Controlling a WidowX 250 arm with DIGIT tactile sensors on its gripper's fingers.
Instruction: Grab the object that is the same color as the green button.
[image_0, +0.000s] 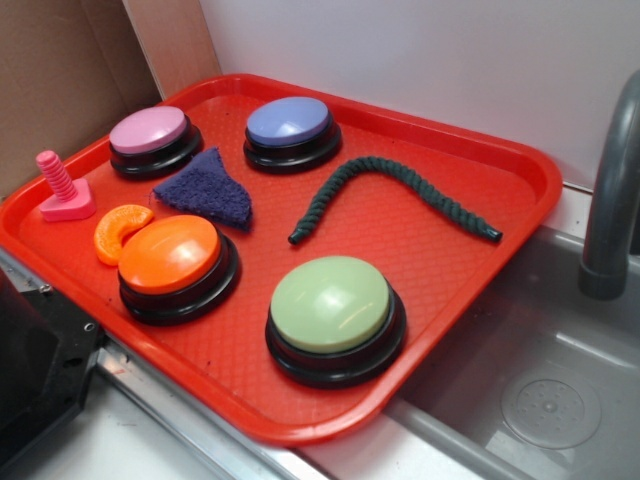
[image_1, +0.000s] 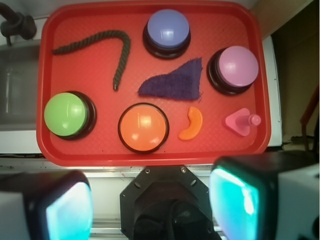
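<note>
Your gripper (image_1: 150, 200) hangs high above the near edge of the tray (image_0: 520, 190), looking straight down, its two fingers (image_1: 237, 200) spread wide apart with nothing between them; in the wrist view both pads sit at the bottom, outside the tray's rim and touching no object. The red tray rests on a pale counter, one end reaching over a steel sink (image_0: 540, 400) with a grey tap pipe (image_0: 610, 200) beside it; a white wall stands behind and brown cardboard (image_0: 60, 80) leans at the other end. You have four buttons on black bases: one green button (image_0: 330, 303) near the tray's front edge toward the sink end, one orange button (image_0: 170, 253) beside it on that same edge, one pink button (image_0: 148, 130) and one blue button (image_0: 288, 121) along the back edge. There is one dark green rope (image_0: 400, 190), wavy and lying flat, in the back part of the tray toward the sink end, well apart from the gripper, between the blue button and the green one and touching neither. One dark blue cloth triangle (image_0: 208, 188) lies mid-tray, one orange curved slice (image_0: 118, 232) just beside the orange button, and one pink bolt (image_0: 62, 190) stands upright at the cardboard end
</note>
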